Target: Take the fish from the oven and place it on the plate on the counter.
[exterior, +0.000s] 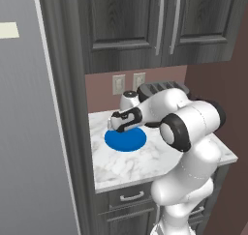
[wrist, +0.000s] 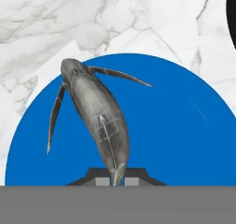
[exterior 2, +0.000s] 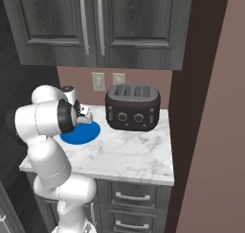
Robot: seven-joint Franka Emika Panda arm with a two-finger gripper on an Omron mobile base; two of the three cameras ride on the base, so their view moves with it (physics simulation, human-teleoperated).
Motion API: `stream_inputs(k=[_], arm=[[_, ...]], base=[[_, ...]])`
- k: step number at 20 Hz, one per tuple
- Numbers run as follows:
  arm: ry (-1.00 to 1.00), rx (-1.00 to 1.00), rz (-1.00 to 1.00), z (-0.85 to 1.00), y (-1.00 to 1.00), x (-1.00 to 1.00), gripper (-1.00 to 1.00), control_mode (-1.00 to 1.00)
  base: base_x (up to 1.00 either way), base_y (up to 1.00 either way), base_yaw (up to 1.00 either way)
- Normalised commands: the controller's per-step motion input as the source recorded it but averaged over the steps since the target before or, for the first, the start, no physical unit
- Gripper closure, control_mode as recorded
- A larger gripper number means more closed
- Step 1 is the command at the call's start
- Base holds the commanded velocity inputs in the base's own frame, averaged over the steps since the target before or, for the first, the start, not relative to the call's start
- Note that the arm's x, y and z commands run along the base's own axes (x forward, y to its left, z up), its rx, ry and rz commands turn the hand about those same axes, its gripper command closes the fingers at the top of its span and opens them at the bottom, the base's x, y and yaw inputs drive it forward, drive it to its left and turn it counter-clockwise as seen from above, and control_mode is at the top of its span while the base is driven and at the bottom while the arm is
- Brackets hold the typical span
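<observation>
My claw [wrist: 117,181] pinches the fish [wrist: 99,119] by its tail, and the body hangs over the blue plate [wrist: 184,140], nose toward 11 o'clock. It looks light, stiff and slick; I'd take it at mid-body.

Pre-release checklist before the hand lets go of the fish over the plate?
1. Fish held in the hand: ok, tail pinched between the fingertips.
2. Fish over the plate: ok, blue lies behind most of its body.
3. Plate on the counter: ok.
4. Fish touching the plate: cannot tell.
5. Toaster clear of the plate: ok, it stands apart.
</observation>
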Motion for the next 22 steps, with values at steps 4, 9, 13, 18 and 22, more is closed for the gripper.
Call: stream_inputs(k=[4, 9, 13, 18, 22], arm=[[0.0, 0.0, 0.0, 0.0, -0.01, -0.28, 1.0, -1.0], [0.04, 0.0, -0.01, 0.0, -0.01, 0.0, -1.0, -1.0], [0.01, 0.0, 0.0, 0.0, 0.0, 0.0, -1.0, -1.0], [0.0, 0.0, 0.0, 0.0, -0.03, 0.0, -1.0, -1.0], [0.0, 0.0, 0.0, 0.2, -0.13, -0.11, -1.0, -1.0]], base=[[0.0, 0.0, 0.0], [0.0, 0.0, 0.0], [0.0, 0.0, 0.0], [0.0, 0.0, 0.0], [0.0, 0.0, 0.0]])
